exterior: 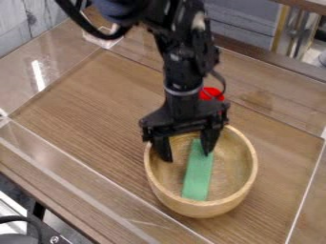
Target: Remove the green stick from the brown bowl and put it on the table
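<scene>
Single camera view, so read it all from there: your gripper [184,141] points straight down with its jaws spread wide, nothing between them, hanging over the far-left part of the brown bowl [166,184]. The left finger sits at or just inside the bowl's far-left rim, the right finger over the upper end of the green stick [200,171]; whether either touches anything, I can't tell. The stick lies inside the bowl, slanted, its upper end leaning toward the far rim and its lower end down on the bowl floor. So you're in the approach-to-grasp step, nothing picked yet. My read on the next move: shift so the jaws straddle the stick across its narrow width, drop onto its upper half, close, lift clear of the rim, then set it on bare table. The risk is a finger catching the bowl's rim and dragging the bowl. The bowl sits toward the near-right part of the table [90,95], which is wood-grain with low clear plastic walls [51,157] along its edges; there's open surface to the left and beyond the bowl for the drop. A small clear stand [102,36] sits at the far-left corner. Behind that, the room is blurred; furniture legs, nothing more I'd call.
</scene>
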